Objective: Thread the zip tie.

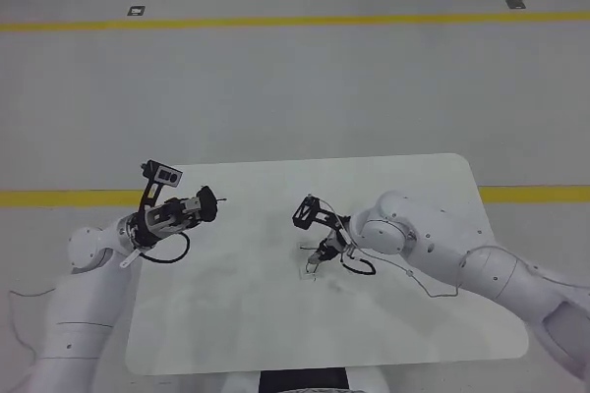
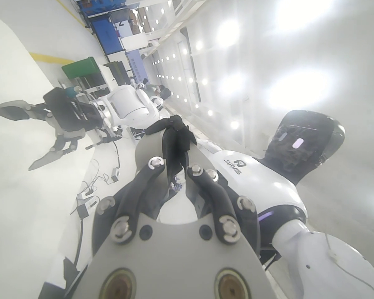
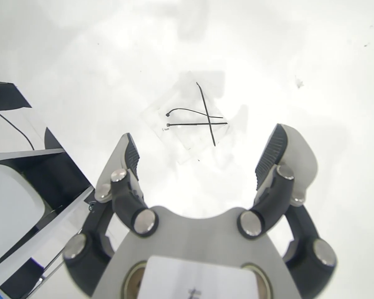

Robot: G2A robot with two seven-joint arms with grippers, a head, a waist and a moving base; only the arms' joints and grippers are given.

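Note:
Three black zip ties (image 3: 202, 124) lie crossed on a clear sheet (image 3: 162, 110) on the white table (image 1: 275, 324). Two lie side by side and one (image 3: 204, 104) lies across them. My right gripper (image 3: 203, 135) hangs open just above them, one finger on either side, touching nothing. In the top view the right gripper (image 1: 318, 255) is at the table's middle, over the ties (image 1: 311, 270). My left gripper (image 1: 208, 204) is held up over the table's left part, far from the ties, its black-covered fingertips (image 2: 174, 130) shut together. A short dark sliver pokes from its tip; I cannot tell what it is.
The left wrist view shows the right gripper (image 2: 25, 135) farther off, open above the table. The rounded table edge (image 1: 128, 354) lies below the left arm. Grey floor with yellow lines (image 1: 295, 22) surrounds the table.

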